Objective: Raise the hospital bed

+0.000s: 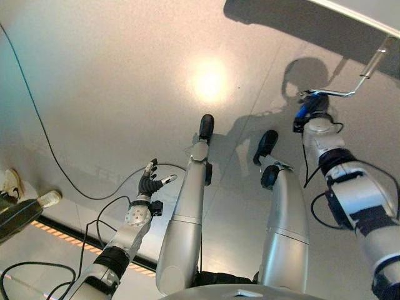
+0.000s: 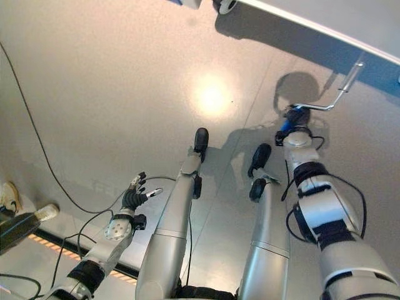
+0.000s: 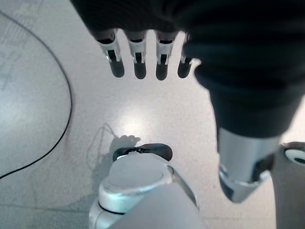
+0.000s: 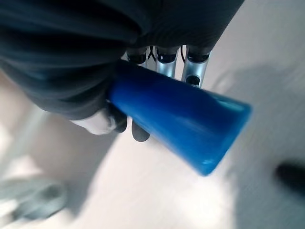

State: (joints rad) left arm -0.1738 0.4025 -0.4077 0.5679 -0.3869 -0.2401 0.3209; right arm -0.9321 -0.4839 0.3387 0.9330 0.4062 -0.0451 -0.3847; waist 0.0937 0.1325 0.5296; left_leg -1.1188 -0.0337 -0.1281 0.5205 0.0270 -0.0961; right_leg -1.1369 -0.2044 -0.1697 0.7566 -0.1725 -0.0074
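The hospital bed's pale edge [image 1: 362, 15] runs across the far right. A silver crank rod [image 1: 369, 65] slants down from under it and bends toward a blue handle [image 4: 190, 129]. My right hand [image 1: 315, 109] is shut on that blue handle [image 1: 302, 112], with its fingers [image 4: 167, 67] curled round the narrower part and the thumb pressed to its side. My left hand [image 1: 150, 183] hangs open over the grey floor at the lower left, far from the crank, its fingers [image 3: 138, 62] straight and holding nothing.
A person's pale shoes [image 1: 11, 182] [image 1: 49, 199] and a dark trouser leg [image 1: 19, 215] stand at the left edge. A dark floor strip with orange marks [image 1: 62, 234] crosses the lower left. A bed caster [image 2: 225, 5] shows at the far edge.
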